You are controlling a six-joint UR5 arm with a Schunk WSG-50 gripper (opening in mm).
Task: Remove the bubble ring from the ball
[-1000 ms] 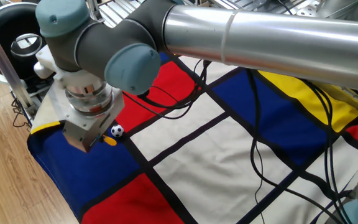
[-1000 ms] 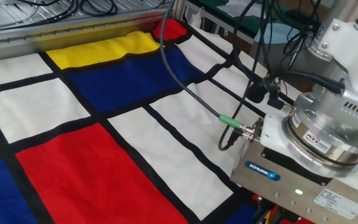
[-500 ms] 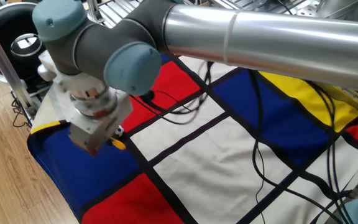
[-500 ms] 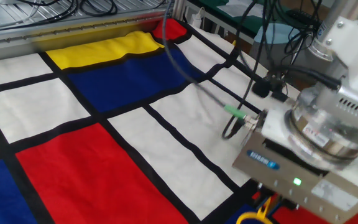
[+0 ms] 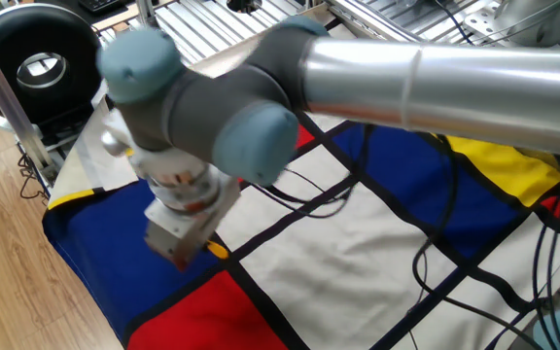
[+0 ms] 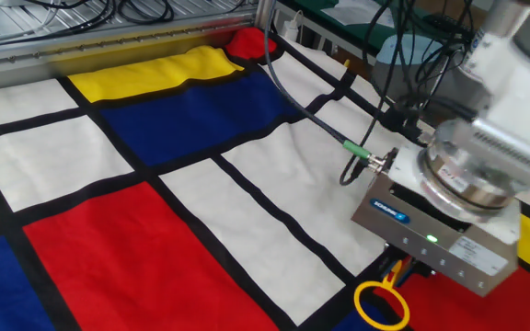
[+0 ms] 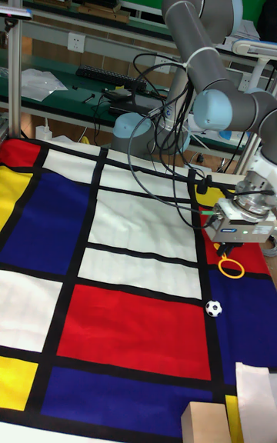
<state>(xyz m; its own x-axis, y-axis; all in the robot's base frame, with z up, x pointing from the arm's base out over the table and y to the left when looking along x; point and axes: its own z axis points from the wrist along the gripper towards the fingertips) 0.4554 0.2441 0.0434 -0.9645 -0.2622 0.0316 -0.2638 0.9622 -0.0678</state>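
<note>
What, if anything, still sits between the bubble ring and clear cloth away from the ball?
Nothing visible. The bubble ring hangs from the gripper, apart from the ball, which lies alone on the cloth.

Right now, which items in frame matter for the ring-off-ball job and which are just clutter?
Job:
bubble ring, hanging under the gripper, clear of the ball
ball, on the cloth
gripper

Clutter:
checkered cloth
wooden block, near the table's front edge
keyboard on the back bench
black round unit off the table
</note>
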